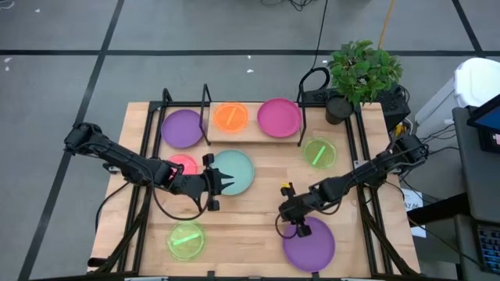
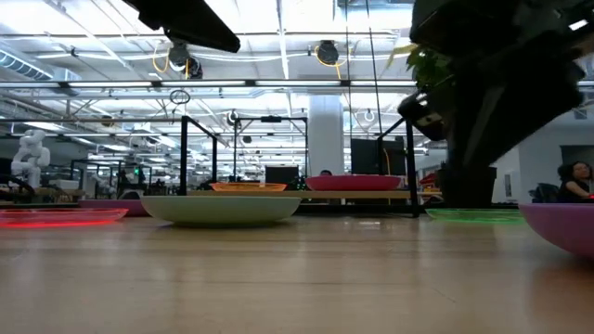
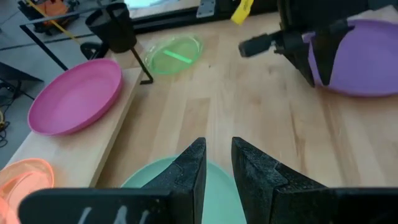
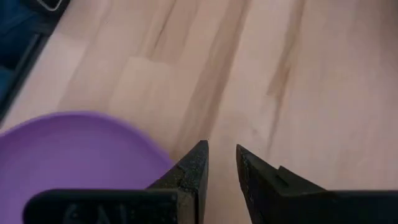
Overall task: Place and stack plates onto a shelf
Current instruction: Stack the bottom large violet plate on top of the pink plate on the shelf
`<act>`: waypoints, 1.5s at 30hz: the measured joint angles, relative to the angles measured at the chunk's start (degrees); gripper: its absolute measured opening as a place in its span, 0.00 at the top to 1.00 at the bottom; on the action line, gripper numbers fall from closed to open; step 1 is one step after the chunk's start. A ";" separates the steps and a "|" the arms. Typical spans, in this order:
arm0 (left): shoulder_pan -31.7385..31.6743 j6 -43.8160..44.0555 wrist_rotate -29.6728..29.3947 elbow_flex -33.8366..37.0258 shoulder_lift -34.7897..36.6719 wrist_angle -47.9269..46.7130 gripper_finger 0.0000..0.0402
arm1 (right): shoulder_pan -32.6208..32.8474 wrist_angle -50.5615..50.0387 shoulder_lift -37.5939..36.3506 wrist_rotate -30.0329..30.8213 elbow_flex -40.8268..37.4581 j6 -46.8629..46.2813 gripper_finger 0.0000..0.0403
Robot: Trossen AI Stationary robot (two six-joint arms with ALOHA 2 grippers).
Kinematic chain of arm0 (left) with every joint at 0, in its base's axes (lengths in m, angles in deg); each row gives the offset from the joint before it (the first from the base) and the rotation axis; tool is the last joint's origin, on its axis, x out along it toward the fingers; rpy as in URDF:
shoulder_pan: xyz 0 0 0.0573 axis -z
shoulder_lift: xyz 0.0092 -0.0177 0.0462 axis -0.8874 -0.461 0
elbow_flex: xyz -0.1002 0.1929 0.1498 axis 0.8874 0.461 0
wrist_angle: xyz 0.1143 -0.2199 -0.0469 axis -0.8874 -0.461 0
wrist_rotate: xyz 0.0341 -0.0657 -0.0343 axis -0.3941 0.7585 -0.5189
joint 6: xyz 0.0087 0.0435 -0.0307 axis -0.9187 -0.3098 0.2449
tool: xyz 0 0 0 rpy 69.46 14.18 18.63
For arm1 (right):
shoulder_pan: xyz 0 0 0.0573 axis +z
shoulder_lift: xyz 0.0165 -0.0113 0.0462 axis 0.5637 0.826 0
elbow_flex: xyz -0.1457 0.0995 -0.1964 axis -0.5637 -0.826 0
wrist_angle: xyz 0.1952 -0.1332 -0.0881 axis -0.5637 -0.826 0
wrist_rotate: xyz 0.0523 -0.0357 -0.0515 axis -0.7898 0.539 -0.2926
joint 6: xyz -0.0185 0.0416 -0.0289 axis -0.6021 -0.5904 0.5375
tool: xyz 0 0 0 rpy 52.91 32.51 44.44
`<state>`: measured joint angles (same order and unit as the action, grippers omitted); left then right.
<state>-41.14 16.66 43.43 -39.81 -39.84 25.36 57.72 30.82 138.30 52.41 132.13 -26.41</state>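
Observation:
On the table's middle rests a teal plate (image 1: 237, 170) (image 2: 221, 208), with my left gripper (image 1: 226, 182) (image 3: 217, 146) hovering well above its near-left rim, fingers narrowly open and nothing between them. At the near right a purple plate (image 1: 311, 246) (image 4: 74, 155) sits on the table. My right gripper (image 1: 295, 226) (image 4: 222, 149) slants down at its far-left rim, narrowly open, the rim beside one finger and not in the gap. On the shelf (image 1: 250, 134) at the far side sit an orange (image 1: 230, 117) and a magenta plate (image 1: 279, 117); another purple plate is on the table left of the shelf. My right gripper has the purple plate's rim (image 4: 163, 155) right beside the outer side of one finger (image 4: 189, 168); I cannot tell whether they touch. The plate is not between the fingers.
A red plate (image 1: 184, 164) lies under my left arm. A green plate (image 1: 186, 240) sits near the front left, another green one (image 1: 319, 152) right of the shelf. A potted plant (image 1: 361, 72) stands at the far right corner. Bare wood lies between the two grippers.

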 joint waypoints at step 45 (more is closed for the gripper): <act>0.00 -0.61 -0.01 0.00 -0.04 0.21 0.79 | 1.38 -12.39 -10.26 1.69 -14.37 -7.50 0.80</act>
<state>-41.14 16.05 43.43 -39.81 -39.88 25.58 59.10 18.43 128.05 54.10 117.76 -33.91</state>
